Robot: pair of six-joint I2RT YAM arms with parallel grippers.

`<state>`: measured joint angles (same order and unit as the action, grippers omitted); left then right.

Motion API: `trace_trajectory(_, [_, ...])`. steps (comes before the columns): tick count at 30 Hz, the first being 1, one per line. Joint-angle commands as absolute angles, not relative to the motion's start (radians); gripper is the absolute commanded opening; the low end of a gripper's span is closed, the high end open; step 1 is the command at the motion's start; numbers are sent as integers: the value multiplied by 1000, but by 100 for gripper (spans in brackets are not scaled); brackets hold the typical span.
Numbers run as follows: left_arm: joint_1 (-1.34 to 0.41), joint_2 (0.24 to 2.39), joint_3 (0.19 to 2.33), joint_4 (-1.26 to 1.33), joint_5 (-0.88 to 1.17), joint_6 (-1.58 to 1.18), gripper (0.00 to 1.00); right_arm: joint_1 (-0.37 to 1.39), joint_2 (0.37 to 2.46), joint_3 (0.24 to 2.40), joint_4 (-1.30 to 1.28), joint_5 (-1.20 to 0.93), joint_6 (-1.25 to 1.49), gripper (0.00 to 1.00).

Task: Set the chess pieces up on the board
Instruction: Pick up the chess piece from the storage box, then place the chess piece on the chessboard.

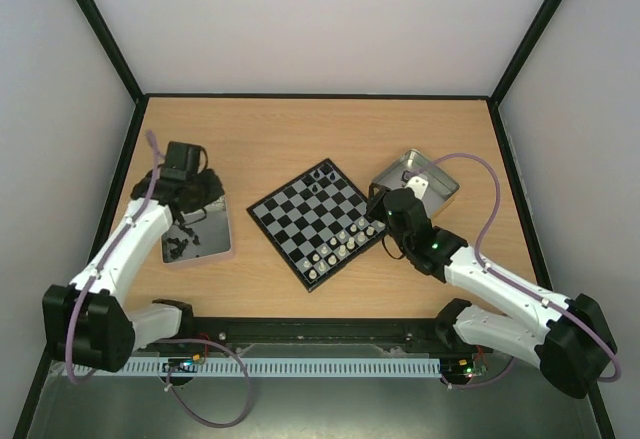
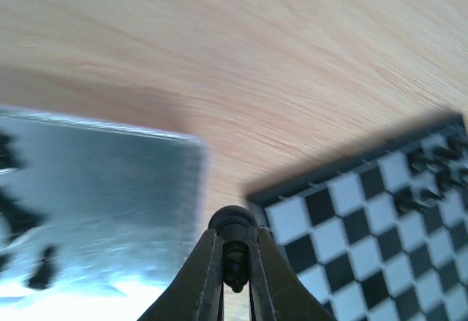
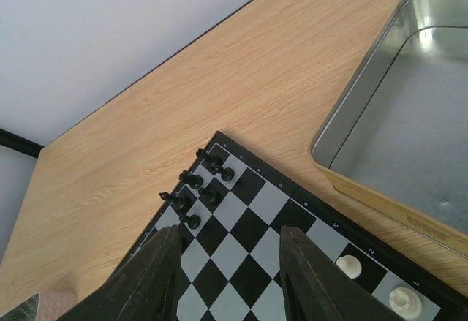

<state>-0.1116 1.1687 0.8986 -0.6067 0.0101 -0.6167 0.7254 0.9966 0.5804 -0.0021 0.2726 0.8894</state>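
The chessboard (image 1: 318, 221) lies turned diamond-wise at the table's middle. Several black pieces (image 1: 322, 176) stand at its far corner and several white pieces (image 1: 340, 244) along its near right side. My left gripper (image 1: 192, 204) is over the left tin's far end, shut on a black chess piece (image 2: 234, 242) held between the fingertips, with the board's corner (image 2: 365, 211) to its right. My right gripper (image 3: 228, 262) is open and empty above the board's right part (image 1: 385, 221). The black pieces (image 3: 196, 189) and two white pieces (image 3: 351, 266) show below it.
A metal tin (image 1: 197, 239) with several loose black pieces lies left of the board, and shows in the left wrist view (image 2: 95, 197). A second tin (image 1: 418, 181) lies at the right, its rim (image 3: 365, 109) near my right gripper. Black frame walls bound the table.
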Motion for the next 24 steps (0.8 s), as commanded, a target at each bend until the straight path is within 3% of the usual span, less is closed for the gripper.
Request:
trace_trajectory(1, [-252, 1262, 987, -563, 93, -607, 8, 720, 972, 581, 0, 303, 928, 36])
trace_trajectory(12, [-552, 1692, 1280, -611, -70, -526, 9, 720, 950, 576, -34, 312, 943, 36])
trace_trajectory(24, [-594, 1880, 1353, -600, -148, -518, 9, 720, 942, 569, -46, 324, 943, 37])
